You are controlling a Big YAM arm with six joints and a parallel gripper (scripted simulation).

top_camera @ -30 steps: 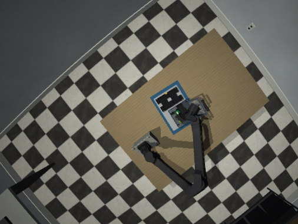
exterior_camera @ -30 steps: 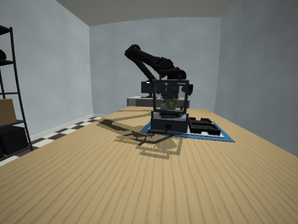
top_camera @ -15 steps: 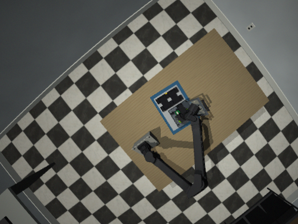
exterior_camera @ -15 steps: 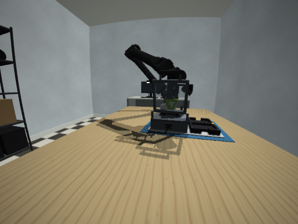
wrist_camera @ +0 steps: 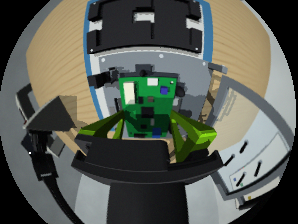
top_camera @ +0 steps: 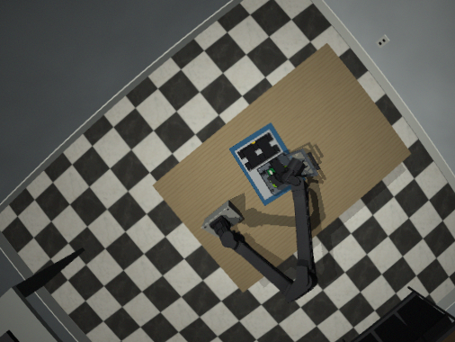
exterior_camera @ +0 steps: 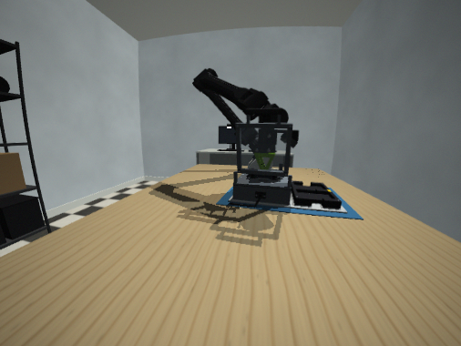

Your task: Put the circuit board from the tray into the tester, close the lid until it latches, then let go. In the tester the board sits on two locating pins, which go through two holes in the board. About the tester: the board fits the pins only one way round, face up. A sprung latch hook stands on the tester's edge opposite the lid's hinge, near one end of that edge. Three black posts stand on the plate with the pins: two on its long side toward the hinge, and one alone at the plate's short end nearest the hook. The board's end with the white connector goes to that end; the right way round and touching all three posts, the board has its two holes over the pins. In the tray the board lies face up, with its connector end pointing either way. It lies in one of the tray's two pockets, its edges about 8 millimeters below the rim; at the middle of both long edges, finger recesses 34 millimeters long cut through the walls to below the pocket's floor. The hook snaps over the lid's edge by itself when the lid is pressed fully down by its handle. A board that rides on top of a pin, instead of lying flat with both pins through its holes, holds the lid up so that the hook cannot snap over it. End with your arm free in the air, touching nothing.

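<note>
The tool (top_camera: 280, 175) (exterior_camera: 264, 167) (wrist_camera: 147, 113), fairly wide, grips the circuit board (top_camera: 271, 171) (wrist_camera: 149, 106), whose face shows in the wrist view but not the exterior.

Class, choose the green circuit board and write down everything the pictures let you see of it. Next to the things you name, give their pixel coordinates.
The circuit board (wrist_camera: 148, 106) (top_camera: 271, 172) is a flat green rectangle, face up, apparently rigid. In the wrist view, a long cream-white connector lies near one corner of its far end, with a smaller white part, blue blocks and dark chips elsewhere. It lies over the tester's grey plate (wrist_camera: 192, 102), between the gripper's (wrist_camera: 148, 120) green fingers; whether they touch it, or it sits on the pins, cannot be told.
</note>
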